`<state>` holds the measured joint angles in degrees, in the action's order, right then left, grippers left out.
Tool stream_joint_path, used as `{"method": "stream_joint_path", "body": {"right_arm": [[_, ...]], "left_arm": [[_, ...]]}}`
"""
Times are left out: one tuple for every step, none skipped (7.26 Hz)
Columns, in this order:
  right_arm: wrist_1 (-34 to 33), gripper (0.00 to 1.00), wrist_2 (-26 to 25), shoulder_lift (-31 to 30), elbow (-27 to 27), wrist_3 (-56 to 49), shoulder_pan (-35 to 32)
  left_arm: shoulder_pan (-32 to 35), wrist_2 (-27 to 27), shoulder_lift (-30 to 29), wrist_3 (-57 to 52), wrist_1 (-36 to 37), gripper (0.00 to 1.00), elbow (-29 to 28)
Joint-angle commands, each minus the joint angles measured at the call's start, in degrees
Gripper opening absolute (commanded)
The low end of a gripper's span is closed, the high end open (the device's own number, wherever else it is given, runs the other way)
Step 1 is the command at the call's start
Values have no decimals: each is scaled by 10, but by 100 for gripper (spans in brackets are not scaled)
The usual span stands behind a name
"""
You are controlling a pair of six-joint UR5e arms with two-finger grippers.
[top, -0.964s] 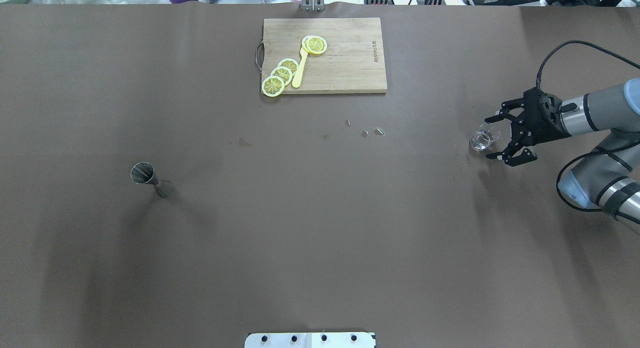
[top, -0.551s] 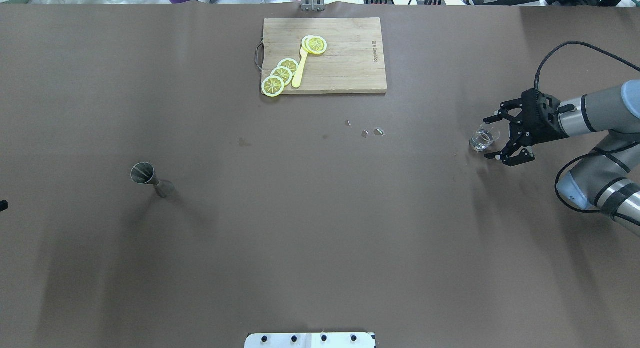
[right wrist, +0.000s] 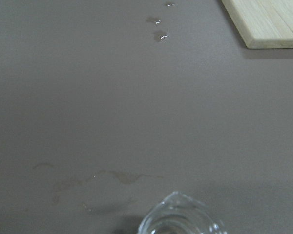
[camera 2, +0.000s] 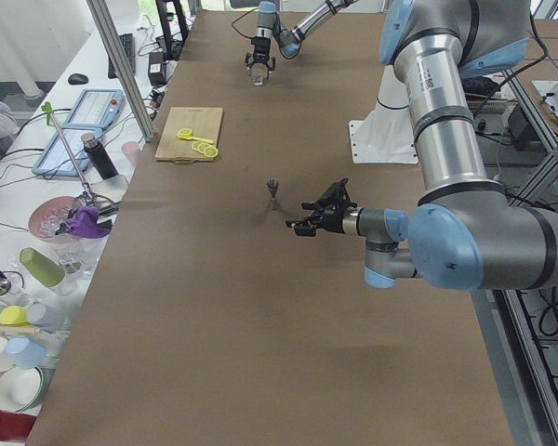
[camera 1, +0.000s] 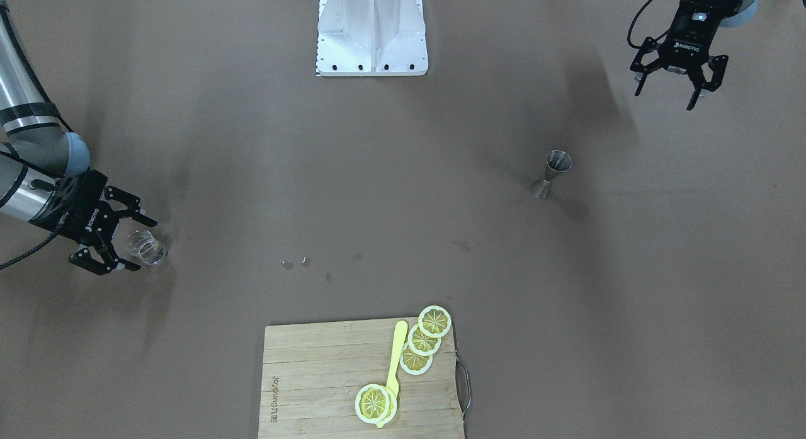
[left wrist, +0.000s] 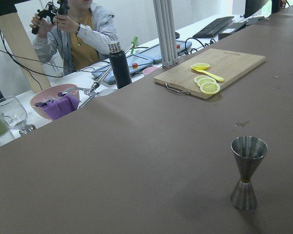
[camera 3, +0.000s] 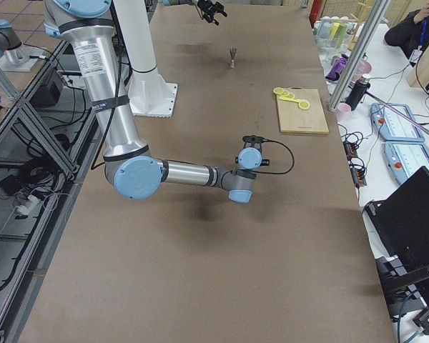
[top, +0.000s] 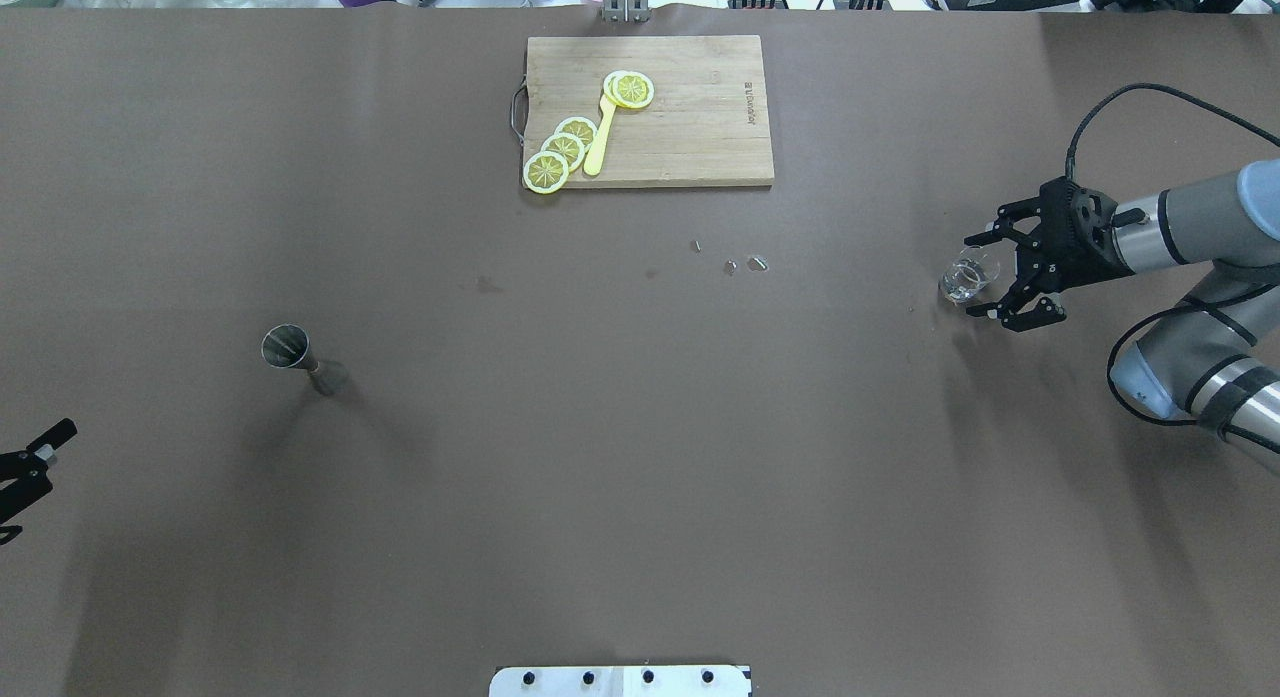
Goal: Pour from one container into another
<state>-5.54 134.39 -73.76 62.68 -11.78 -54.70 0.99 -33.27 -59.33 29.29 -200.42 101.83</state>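
Note:
A small clear glass point(top: 966, 278) with some liquid stands at the table's right side, also seen as the glass point(camera 1: 150, 250) and the glass rim point(right wrist: 181, 217). My right gripper point(top: 982, 277) points down at a tilt, open, its fingers straddling the glass without squeezing it; the same right gripper point(camera 1: 140, 246) shows from the front. A steel jigger point(top: 298, 358) stands upright on the left half, also the jigger point(camera 1: 552, 172) and the jigger point(left wrist: 246, 173). My left gripper point(camera 1: 666, 96) hovers open and empty, well short of the jigger toward the robot's side.
A wooden cutting board point(top: 690, 127) at the far middle carries lemon slices point(top: 562, 149) and a yellow pick. Small water drops point(top: 745, 265) lie in front of the board. The robot base point(camera 1: 371, 33) sits at the near edge. Cups and bottles line the far side beyond the table.
My left gripper has come into the overhead view at the left edge. The right gripper has shifted slightly further around the glass. Jigger and glass stay put.

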Motion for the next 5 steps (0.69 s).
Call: {"method": "stream_joint_path", "body": {"right_arm": [[0,95,0,2,-1,0,5],[2,95,1,11,-17,0,5],[7,94,0,17,-28,0,5],[8,93,0,18,-28,0,5],[8,90,1,18,-28,3,4]], "left_arm": [[-70,79,-20,0,-71,99,-15],[-82,80,-35,0,-71,99,-16],[-98,112,-62,0,-69,99,-17],[-144,167,-72,0,-68,99,-17],[-163,181,-74,-2,-49,99,-16]]}}
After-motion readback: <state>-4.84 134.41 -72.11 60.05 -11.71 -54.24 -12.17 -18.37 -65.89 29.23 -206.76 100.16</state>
